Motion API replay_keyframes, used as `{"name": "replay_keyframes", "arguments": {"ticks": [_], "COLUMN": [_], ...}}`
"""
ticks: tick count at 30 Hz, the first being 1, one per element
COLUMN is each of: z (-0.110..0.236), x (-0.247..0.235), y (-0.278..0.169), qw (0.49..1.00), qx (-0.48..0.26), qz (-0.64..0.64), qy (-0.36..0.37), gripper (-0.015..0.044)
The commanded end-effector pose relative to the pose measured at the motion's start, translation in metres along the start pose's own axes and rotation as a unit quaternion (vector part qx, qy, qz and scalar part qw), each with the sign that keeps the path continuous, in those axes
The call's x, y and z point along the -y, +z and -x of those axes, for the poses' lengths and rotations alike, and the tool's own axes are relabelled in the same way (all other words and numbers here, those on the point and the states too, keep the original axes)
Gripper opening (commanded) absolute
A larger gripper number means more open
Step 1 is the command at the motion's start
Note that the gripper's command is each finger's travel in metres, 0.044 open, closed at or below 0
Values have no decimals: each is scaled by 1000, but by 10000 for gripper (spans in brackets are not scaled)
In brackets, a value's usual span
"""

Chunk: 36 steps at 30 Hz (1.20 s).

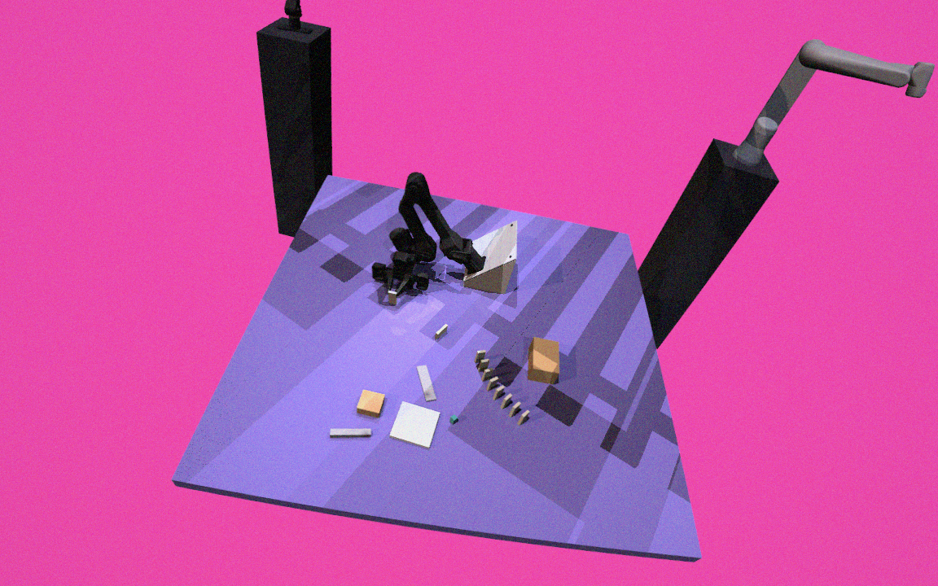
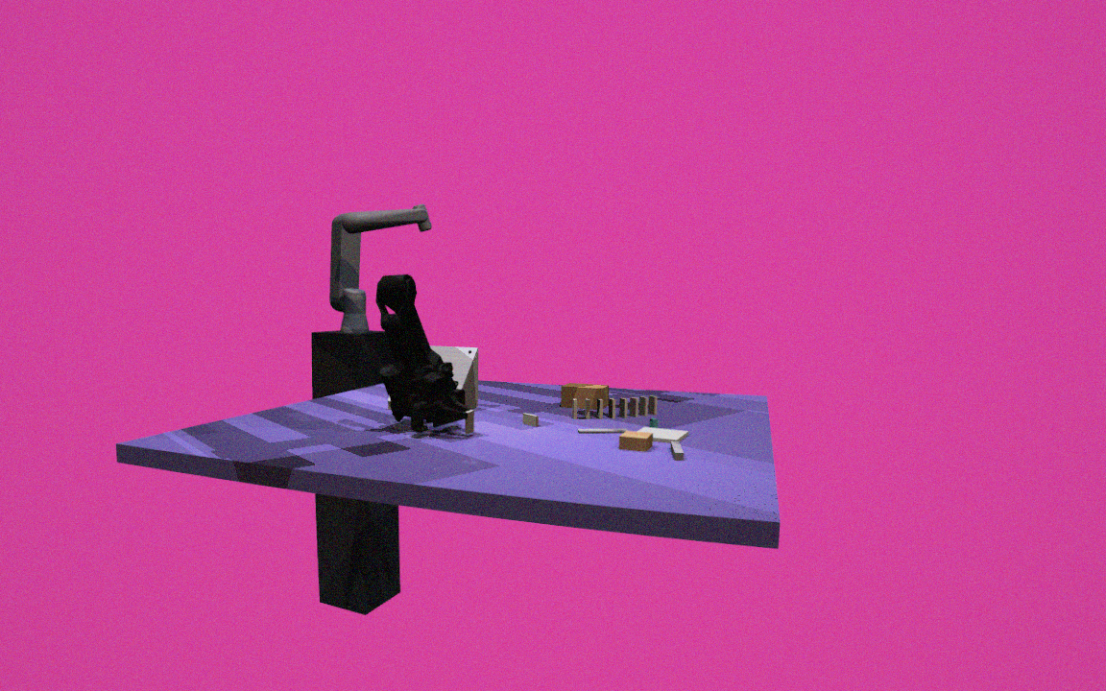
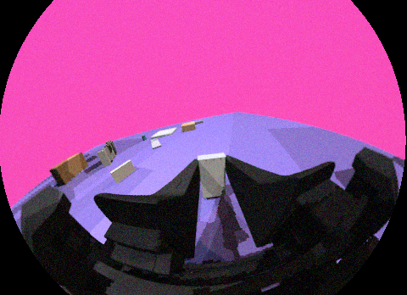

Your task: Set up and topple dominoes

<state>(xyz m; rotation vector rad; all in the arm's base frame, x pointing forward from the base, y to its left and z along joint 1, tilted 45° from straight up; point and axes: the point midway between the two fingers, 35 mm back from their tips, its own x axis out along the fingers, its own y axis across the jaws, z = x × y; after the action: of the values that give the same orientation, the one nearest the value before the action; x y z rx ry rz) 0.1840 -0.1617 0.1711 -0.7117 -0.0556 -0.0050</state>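
gripper point(image 3: 213, 179) clamps domino point(image 3: 213, 175) | domino's lower end hidden

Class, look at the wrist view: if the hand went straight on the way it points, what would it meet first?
Probably nothing nearby: beyond the hand and its held domino lies bare table; the lying domino sits off left. Depth unclear.
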Motion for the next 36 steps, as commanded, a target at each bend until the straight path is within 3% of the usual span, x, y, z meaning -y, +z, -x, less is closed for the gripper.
{"name": "replay_keyframes", "arguments": {"ticks": [1,14,36], "z": [0,0,-9], "x": [1,1,12], "y": [0,0,52], "qw": [1000,1000,999], "qx": [-1,-1,-2], "qz": [3,3,-42], "qy": [-2,-2,-10], "gripper": [107,440,440]}}
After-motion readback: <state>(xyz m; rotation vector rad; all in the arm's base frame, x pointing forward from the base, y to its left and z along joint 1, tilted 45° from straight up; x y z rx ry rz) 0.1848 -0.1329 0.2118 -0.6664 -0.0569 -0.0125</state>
